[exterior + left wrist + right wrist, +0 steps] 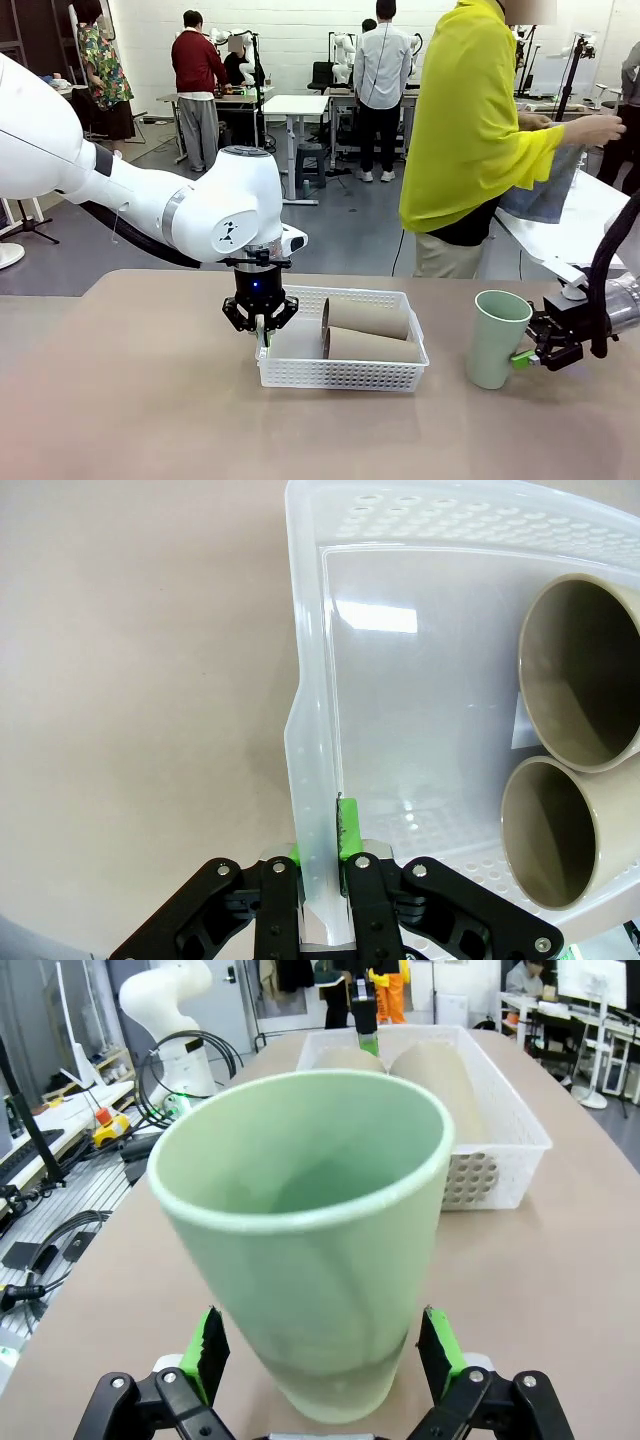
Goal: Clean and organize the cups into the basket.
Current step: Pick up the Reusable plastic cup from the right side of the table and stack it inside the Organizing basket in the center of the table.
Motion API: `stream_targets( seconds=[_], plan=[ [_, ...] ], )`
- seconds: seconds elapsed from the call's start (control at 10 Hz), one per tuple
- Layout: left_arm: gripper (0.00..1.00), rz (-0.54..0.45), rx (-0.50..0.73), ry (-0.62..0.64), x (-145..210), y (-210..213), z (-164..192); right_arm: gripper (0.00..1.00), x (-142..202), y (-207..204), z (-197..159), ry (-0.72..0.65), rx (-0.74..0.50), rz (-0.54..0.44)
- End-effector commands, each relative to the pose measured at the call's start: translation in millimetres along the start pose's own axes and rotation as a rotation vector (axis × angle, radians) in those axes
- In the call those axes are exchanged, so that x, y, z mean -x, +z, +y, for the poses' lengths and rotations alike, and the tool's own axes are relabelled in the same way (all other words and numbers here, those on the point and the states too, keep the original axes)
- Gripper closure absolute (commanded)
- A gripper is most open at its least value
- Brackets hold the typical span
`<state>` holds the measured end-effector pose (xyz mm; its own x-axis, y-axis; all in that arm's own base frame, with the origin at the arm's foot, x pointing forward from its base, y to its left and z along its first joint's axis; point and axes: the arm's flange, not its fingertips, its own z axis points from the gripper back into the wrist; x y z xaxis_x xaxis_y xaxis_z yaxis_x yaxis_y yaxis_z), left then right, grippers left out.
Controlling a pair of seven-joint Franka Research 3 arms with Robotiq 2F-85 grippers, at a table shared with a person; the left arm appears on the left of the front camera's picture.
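The white basket (340, 376) lies mid-table with two taupe-brown cups (366, 317) (372, 347) on their sides in its right half. My left gripper (260, 325) points straight down, shut on the basket's left rim. In the left wrist view that gripper (320, 858) pinches the basket wall (305, 680), and both brown cups (585, 670) (550, 830) show their open mouths. A mint green cup (497, 338) stands upright on the table to the right of the basket. My right gripper (522, 357) is open at its base. Its pads (207, 1352) flank the green cup (310, 1240) with small gaps.
A person in a yellow top stands at the far right side holding a bluish cloth (545, 195). A white table (600, 225) stands behind the right arm. In the right wrist view the basket (500, 1165) lies beyond the green cup, with the left gripper (365, 1030) at its far end.
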<state>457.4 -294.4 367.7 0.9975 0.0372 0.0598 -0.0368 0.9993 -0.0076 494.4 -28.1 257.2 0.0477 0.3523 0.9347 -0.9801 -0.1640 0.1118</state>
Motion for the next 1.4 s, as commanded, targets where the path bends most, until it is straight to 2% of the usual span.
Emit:
stream_targets(
  seconds=[0.0, 0.1, 0.2, 0.3, 0.4, 0.5, 0.6, 0.7, 1.1, 1.3],
  plan=[
    [1.0, -0.006, 0.005, 0.001, -0.1, 2.7, -1.7, 0.0, -3.9, -14.8, -13.2, 0.003, -0.048, -0.015],
    [1.0, -0.006, 0.005, 0.001, -0.1, 2.7, -1.7, 0.0, -6.0, -19.6, -14.8, 0.021, -0.073, -0.013],
    [1.0, -0.006, 0.005, 0.001, -0.1, 2.7, -1.7, 0.0, -6.3, -22.8, -13.4, 0.098, -0.108, 0.021],
    [1.0, -0.006, 0.005, 0.001, -0.1, 2.7, -1.7, 0.6, -6.2, -23.0, -10.0, 0.138, -0.158, 0.038],
    [1.0, -0.006, 0.005, 0.001, -0.1, 2.7, -1.7, 0.6, -6.0, -22.0, -8.8, 0.14, -0.16, 0.039],
    [1.0, -0.006, 0.005, 0.001, -0.1, 2.7, -1.7, 1.0, -7.3, -19.3, -6.5, 0.134, -0.154, 0.035],
    [1.0, -0.006, 0.005, 0.001, -0.1, 2.7, -1.7, 0.66, -14.2, -14.1, -1.2, 0.138, -0.14, 0.035],
    [1.0, -0.006, 0.005, 0.001, -0.1, 2.7, -1.7, 1.0, -33.0, -6.0, 7.4, 0.104, -0.084, 0.013],
    [1.0, -0.006, 0.005, 0.001, -0.1, 2.7, -1.7, 1.0, -167.7, 36.5, 72.1, 0.078, 0.037, 0.013],
    [1.0, -0.006, 0.005, 0.001, -0.1, 2.7, -1.7, 1.0, -210.5, 46.1, 89.1, 0.026, 0.077, 0.015]
  ],
)
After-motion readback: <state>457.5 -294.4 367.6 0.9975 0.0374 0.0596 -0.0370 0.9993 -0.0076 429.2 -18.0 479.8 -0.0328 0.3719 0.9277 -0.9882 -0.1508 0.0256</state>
